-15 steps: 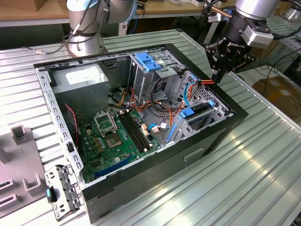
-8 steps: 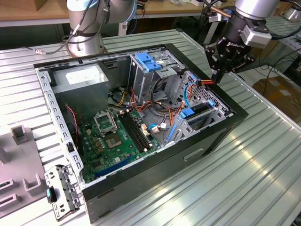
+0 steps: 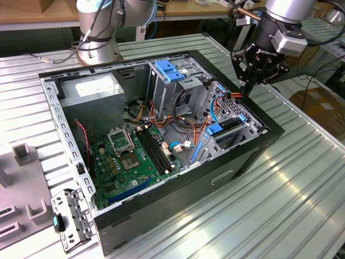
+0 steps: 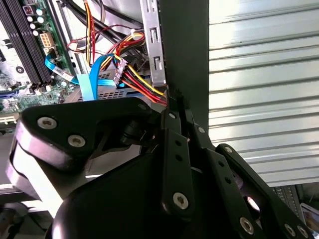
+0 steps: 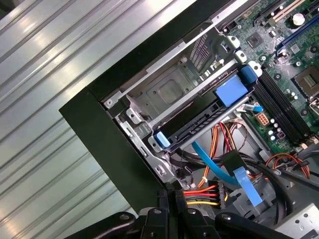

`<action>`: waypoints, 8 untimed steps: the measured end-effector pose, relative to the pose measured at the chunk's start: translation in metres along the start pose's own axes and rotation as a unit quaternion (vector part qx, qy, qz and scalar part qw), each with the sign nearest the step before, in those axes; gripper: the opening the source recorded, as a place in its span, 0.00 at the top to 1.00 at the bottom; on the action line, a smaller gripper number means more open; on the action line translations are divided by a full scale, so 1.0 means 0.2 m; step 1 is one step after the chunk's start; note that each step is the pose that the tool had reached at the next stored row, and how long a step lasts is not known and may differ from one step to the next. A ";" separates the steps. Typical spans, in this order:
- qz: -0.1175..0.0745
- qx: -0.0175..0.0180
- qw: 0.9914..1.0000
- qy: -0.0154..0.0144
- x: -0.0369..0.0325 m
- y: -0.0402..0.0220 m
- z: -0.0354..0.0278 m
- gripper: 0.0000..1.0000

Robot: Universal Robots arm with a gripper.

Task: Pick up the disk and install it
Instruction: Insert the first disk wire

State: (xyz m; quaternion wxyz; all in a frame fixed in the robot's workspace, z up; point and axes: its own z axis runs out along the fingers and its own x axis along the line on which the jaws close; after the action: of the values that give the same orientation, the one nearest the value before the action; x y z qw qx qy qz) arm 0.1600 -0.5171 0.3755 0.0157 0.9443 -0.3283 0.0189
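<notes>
First wrist view: disk (image 5: 195,125) (dark, blue-railed)

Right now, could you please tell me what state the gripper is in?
Gripper: shut, apparently pinched on the red-and-yellow wire bundle beside the case's edge.

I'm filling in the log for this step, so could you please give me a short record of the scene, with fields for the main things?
setting: open black computer case on a ribbed metal table
disk: dark, with blue side rails, sitting in the drive cage at the case's corner
gripper: at the case's rim beside the cage, closed on the power cable, as far as the wrist views show
power cable: red, yellow and black wires ending in a black plug
motherboard: green, on the case floor
</notes>
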 end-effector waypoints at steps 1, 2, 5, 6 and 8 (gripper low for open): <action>0.000 0.000 1.000 0.000 -0.005 0.004 0.000 0.84; 0.000 0.000 1.000 0.000 -0.011 0.009 0.000 0.84; 0.001 0.000 1.000 0.000 -0.026 0.021 0.000 0.84; 0.003 0.000 1.000 0.000 -0.026 0.021 0.000 0.84; 0.016 -0.001 1.000 0.000 -0.027 0.021 0.000 0.84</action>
State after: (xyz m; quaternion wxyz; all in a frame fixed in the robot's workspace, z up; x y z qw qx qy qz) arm 0.1531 -0.5171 0.3753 0.0160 0.9389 -0.3433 0.0187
